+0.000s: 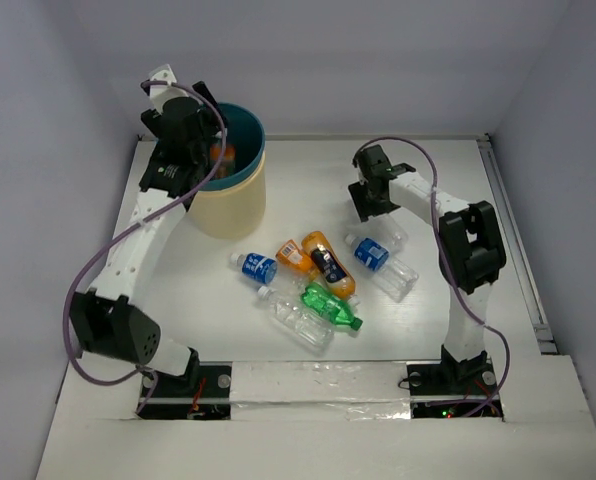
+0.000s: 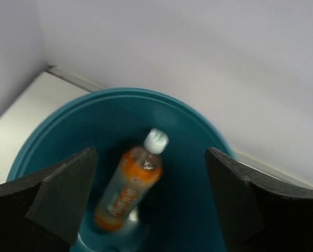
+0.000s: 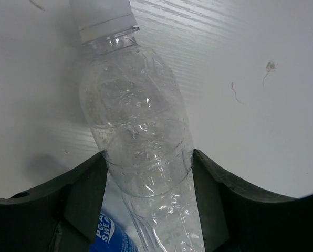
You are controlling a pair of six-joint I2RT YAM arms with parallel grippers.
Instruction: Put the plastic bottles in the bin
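Note:
The bin, cream outside and teal inside, stands at the back left. My left gripper hangs over it, open and empty. An orange bottle with a white cap lies inside the bin, blurred; it also shows from above. My right gripper is shut on a clear label-less bottle that lies on the table; both fingers press its sides. On the table lie two orange bottles, a green one and four clear ones.
A blue-labelled clear bottle lies right beside the held one; its label shows in the right wrist view. Another blue-labelled bottle lies left of the pile. The back wall rises close behind the bin.

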